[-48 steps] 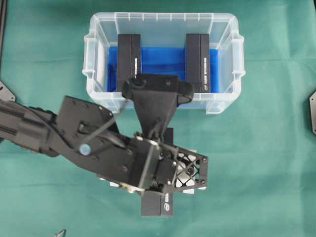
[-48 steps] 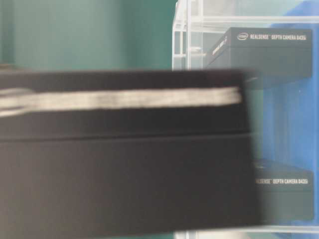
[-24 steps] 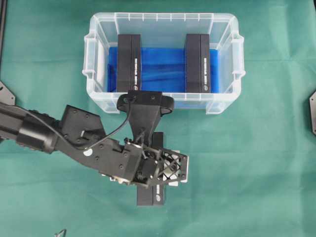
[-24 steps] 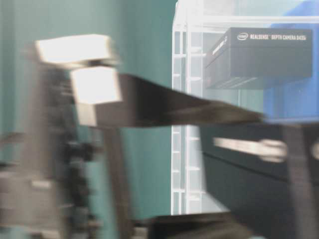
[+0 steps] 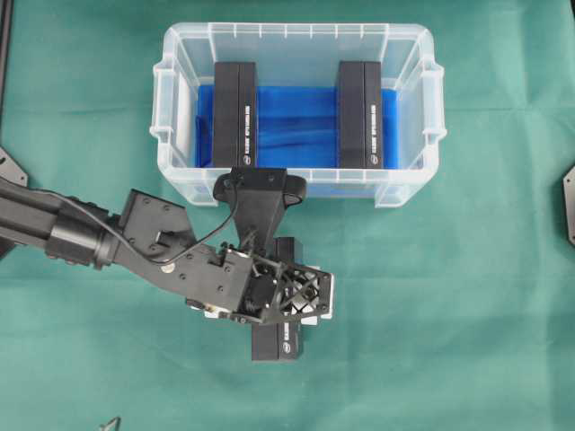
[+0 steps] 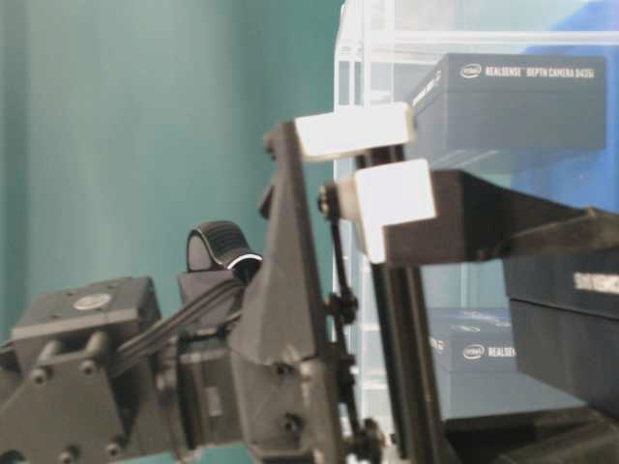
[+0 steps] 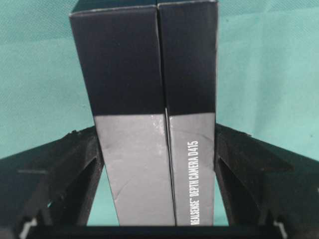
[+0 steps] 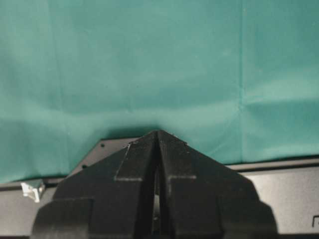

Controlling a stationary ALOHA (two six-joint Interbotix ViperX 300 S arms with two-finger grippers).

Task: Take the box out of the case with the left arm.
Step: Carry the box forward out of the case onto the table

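My left gripper is shut on a black box outside the case, just in front of its near wall, over the green cloth. In the left wrist view both fingers press the long sides of the box, which is printed "REALSENSE DEPTH CAMERA D415". From table level the gripper's white blocks and the held box show in front of the clear case. My right gripper is shut on nothing, above the cloth.
Two more black boxes stand on edge on the blue floor inside the case, one at the left and one at the right. Black base plates sit at the left edge and the right edge.
The left arm has come down and slightly left with the box held in its jaws, closer to the cloth. The grip width is unchanged. The case and its two boxes have not moved.
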